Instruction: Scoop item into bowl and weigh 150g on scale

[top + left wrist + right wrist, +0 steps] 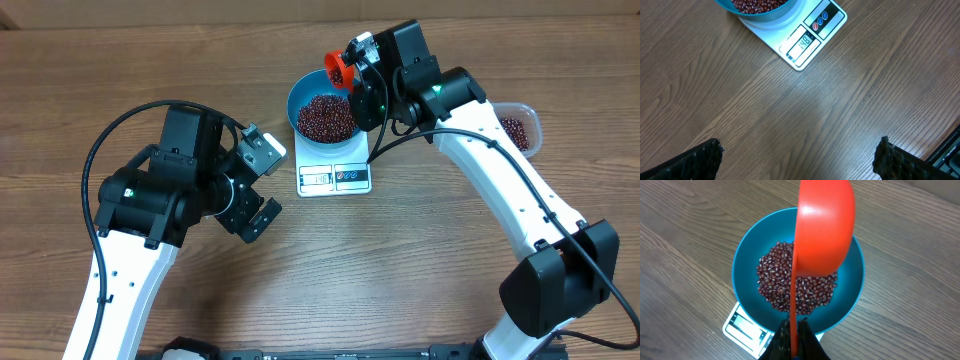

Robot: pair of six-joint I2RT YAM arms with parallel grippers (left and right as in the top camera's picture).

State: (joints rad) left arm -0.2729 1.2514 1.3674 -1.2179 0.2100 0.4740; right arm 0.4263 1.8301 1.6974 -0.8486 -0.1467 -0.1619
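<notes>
The blue bowl [297, 100] stands on the white scale [335, 178] and holds a heap of dark red-brown beans [326, 117]. My right gripper [362, 78] is shut on the thin handle of an orange-red scoop [340, 68], which hangs tilted on its side over the bowl's far rim. In the right wrist view the scoop [825, 225] shows its outer side above the beans [775, 280] and bowl [745, 265], with the right gripper [795, 325] clamping the handle. My left gripper [265, 185] is open over bare wood, left of the scale [810, 42]; the left gripper [800, 146] holds nothing.
A clear plastic container [520, 128] with more beans sits at the right, behind the right arm. The scale's display [805, 44] is lit and faces the table's front. Black cables loop over both arms.
</notes>
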